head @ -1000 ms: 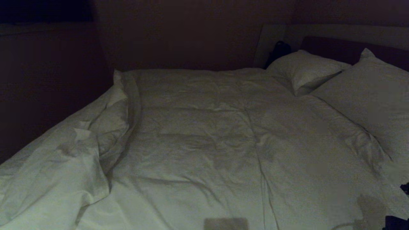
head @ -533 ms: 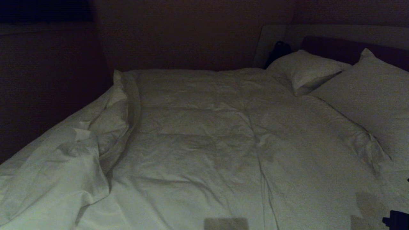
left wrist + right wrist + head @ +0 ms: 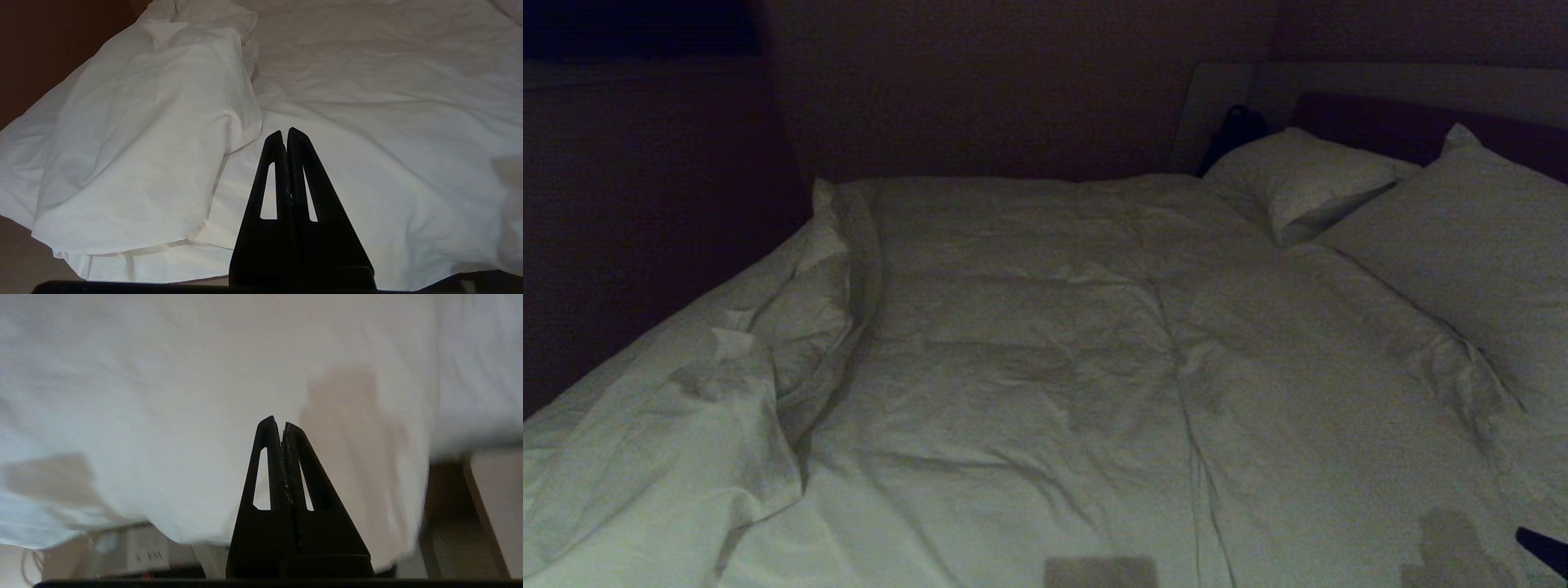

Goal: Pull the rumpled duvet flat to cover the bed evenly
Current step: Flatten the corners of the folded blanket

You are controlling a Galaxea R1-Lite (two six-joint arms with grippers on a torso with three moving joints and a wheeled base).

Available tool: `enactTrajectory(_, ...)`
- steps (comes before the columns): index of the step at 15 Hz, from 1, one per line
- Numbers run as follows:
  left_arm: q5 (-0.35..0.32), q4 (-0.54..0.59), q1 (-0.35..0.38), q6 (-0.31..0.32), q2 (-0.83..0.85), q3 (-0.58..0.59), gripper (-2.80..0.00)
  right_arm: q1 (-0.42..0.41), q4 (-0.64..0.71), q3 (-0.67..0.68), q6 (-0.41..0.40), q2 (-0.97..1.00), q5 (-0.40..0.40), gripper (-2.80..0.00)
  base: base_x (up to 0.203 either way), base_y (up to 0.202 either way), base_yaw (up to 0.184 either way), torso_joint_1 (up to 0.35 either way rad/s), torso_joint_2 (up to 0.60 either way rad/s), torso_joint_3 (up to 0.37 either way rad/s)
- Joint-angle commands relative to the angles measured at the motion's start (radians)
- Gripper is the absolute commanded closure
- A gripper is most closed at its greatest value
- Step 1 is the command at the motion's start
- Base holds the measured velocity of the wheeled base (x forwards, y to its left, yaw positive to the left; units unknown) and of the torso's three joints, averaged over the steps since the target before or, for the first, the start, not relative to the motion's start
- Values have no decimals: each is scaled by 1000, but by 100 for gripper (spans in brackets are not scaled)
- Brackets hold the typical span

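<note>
Lying bunched at the left of the head view: the duvet [image 3: 1045, 367], white and creased, its left portion folded back into a long puffy ridge [image 3: 727, 408] that runs from the near left corner away toward the far edge of the bed [image 3: 1225, 90].

Item, left gripper [image 3: 284, 132]: jaws pressed together, holding nothing, hanging above the near edge of the duvet. The folded ridge [image 3: 155, 134] lies just to one side of its tips in the wrist view and ahead of them.

Item, middle: the duvet's main spread, fairly flat with shallow wrinkles and one long crease running toward the near edge.

Item, two pillows [image 3: 1307, 180] at the right, against the dark headboard [image 3: 1388, 122].

Item, right gripper [image 3: 276, 421]: jaws together, empty, over the near right edge of the duvet [image 3: 163, 396], where the cloth hangs over the bed's side.

Judgement: the ridge is the part left to pull out; the left gripper is the nearer, and the pull likely goes across the ridge's long axis, outward to the left.
</note>
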Motion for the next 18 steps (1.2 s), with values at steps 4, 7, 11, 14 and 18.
enactTrajectory(4,0,0,0,1,0,1,0,30,77,-7,-10,-292,84,0,0,0,0,0,0,0)
enactTrajectory(7,0,0,0,1,0,1,0,34,81,-5,-28,-390,89,0,0,0,0,0,0,0)
enactTrajectory(11,0,0,0,1,0,0,0,48,107,-5,-27,-480,121,0,0,0,0,0,0,0)
enactTrajectory(14,0,0,0,1,0,0,0,49,140,-8,-30,-552,123,0,0,0,0,0,0,0)
enactTrajectory(18,0,0,0,1,0,0,0,64,139,-10,-30,-551,127,0,0,0,0,0,0,0)
